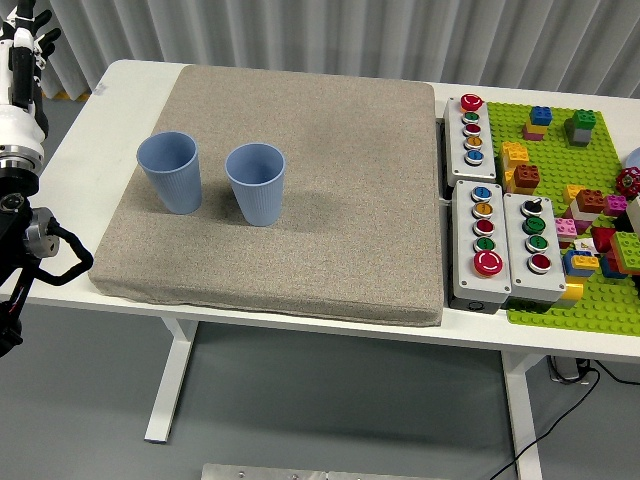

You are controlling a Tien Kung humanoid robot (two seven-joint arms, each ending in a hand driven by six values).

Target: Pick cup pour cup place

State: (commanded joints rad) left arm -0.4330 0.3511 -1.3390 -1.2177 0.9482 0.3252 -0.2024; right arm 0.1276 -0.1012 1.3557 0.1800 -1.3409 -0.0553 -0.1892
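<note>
Two light blue ribbed cups stand upright and empty-looking on the beige mat. The left cup is near the mat's left edge, and the right cup stands a short gap beside it. My left arm rises along the picture's left edge. Its hand is at the top left corner, off the table, with fingers spread upward and holding nothing. It is well away from both cups. My right arm does not show.
Three grey button boxes sit right of the mat. A green baseplate with several coloured bricks fills the table's right end. The white table's bare strip runs along the mat's left side.
</note>
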